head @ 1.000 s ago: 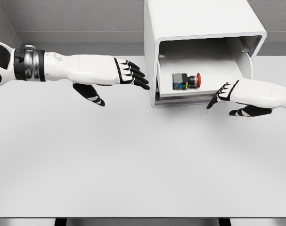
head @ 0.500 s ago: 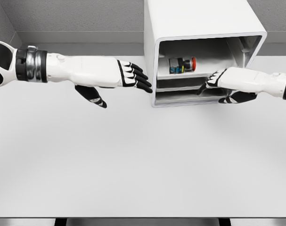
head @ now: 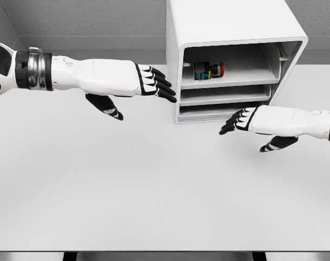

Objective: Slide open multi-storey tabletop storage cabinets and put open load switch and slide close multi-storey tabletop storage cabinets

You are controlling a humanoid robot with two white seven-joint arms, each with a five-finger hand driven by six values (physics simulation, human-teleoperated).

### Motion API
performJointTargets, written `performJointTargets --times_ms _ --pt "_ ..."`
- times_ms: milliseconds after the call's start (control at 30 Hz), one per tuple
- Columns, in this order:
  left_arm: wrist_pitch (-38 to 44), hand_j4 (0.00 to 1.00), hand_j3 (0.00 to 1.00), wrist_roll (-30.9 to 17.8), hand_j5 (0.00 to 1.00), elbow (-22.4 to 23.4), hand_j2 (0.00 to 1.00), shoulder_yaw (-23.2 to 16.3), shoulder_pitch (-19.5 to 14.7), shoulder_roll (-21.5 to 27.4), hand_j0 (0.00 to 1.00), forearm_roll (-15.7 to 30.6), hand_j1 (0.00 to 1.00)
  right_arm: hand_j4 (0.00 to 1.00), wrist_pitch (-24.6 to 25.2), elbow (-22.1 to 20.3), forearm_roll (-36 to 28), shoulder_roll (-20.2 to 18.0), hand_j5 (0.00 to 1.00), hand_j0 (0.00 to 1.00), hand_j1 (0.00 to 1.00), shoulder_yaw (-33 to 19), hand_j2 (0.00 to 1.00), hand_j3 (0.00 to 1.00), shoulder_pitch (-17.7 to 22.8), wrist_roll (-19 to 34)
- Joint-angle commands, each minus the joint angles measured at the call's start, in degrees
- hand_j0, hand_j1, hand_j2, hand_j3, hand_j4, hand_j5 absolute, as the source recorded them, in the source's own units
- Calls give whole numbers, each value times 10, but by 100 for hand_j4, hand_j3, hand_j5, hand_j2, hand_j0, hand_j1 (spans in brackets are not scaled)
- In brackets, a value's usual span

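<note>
Now the white cabinet (head: 230, 24) sits at the back of the table (head: 154, 185), and its drawers look pushed in. Inside the cabinet, on the top drawer (head: 230, 80), lies the load switch (head: 208, 70) with its red button. It is tucked well inside.

Just in front of the cabinet, low down, floats the right hand (head: 246, 119). Its fingers are loose and wide, and it holds nothing. Beside the cabinet's left wall hangs the left hand (head: 151, 86), fingers stretched out flat, also holding nothing. I cannot tell if it touches the wall.

What could go wrong? I think the job is nearly finished. If either hand swings and bumps the cabinet, a drawer might slide out again or the whole box might shift
</note>
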Motion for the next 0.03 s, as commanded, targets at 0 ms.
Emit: performJointTargets --times_ms 0 --pt "2 100 100 0 100 1 100 1 0 0 100 4 100 100 2 -6 -4 -4 100 100 100 -1 100 100 0 0"
